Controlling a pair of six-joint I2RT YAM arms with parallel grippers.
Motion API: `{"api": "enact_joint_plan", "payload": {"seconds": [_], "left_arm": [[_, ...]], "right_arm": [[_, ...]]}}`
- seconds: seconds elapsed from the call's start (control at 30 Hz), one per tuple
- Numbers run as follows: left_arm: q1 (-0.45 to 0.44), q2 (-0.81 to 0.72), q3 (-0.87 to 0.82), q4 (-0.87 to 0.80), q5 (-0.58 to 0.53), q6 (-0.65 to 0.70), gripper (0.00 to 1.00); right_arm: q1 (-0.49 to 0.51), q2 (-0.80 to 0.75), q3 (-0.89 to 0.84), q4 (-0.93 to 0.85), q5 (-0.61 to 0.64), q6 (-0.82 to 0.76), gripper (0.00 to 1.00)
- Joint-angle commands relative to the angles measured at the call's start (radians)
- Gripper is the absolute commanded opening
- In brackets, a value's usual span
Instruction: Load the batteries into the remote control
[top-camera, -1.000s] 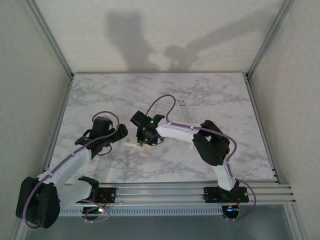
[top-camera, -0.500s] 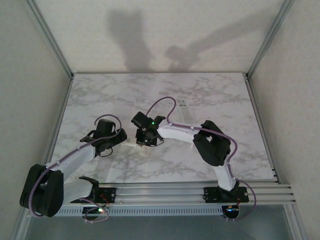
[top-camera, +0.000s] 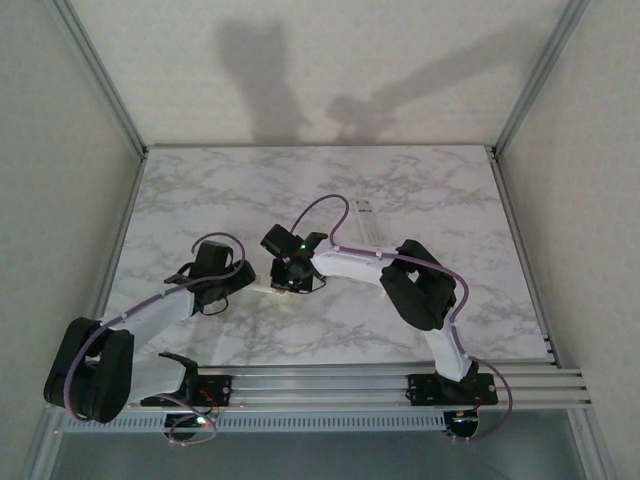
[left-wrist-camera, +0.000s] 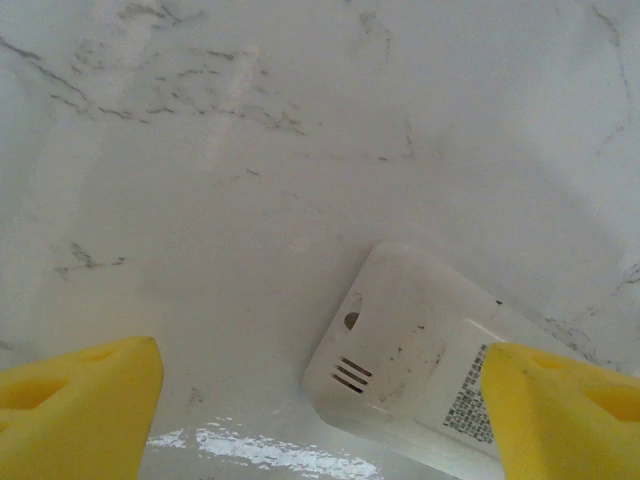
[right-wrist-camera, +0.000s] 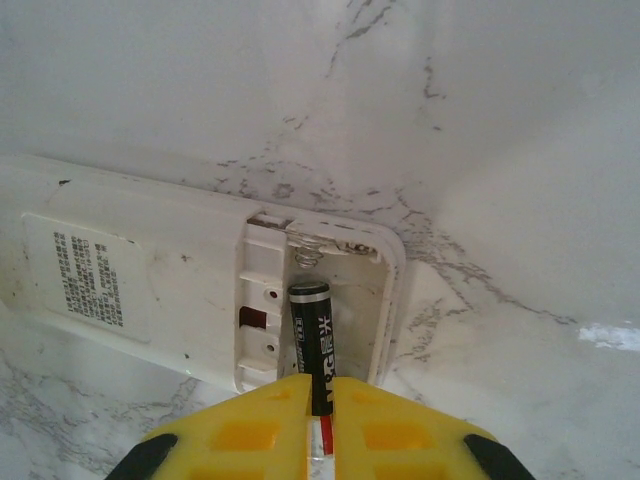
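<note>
Left arm shifted, right jaws pinching battery, long axis toward remote's spring.

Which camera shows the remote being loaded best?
Right wrist: the remote lies back up with its compartment open, and the right gripper pinches a battery into it. Left wrist shows its rounded end and label; top external shows a pale sliver between the grippers.

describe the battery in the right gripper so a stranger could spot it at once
Near the middle of the marble table lies a white remote, back up, with its bay uncovered. The battery is the small cylinder reaching into that bay, its near end pinched by the yellow right gripper. It is black with pale lettering, the largest dark thing against the white plastic.
</note>
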Motion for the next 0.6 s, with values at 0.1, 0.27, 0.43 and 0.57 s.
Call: {"api": "enact_joint_plan", "payload": {"seconds": [0.1, 0.27, 0.43, 0.57], "left_arm": [[0.009, 0.029, -0.016, 0.037, 0.030, -0.011, 0.80], [0.009, 0.041, -0.020, 0.059, 0.060, -0.011, 0.74], [0.007, 0.037, -0.020, 0.050, 0.048, -0.006, 0.73], [0.008, 0.032, -0.020, 0.047, 0.043, -0.006, 0.73]], "right_arm": [[0.003, 0.054, 0.046, -0.030, 0.040, -0.007, 0.13], [0.003, 0.089, 0.067, -0.001, 0.005, -0.012, 0.12], [0.003, 0.110, 0.084, -0.037, 0.063, -0.025, 0.11], [0.002, 0.130, 0.096, -0.072, 0.120, -0.056, 0.09]]}}
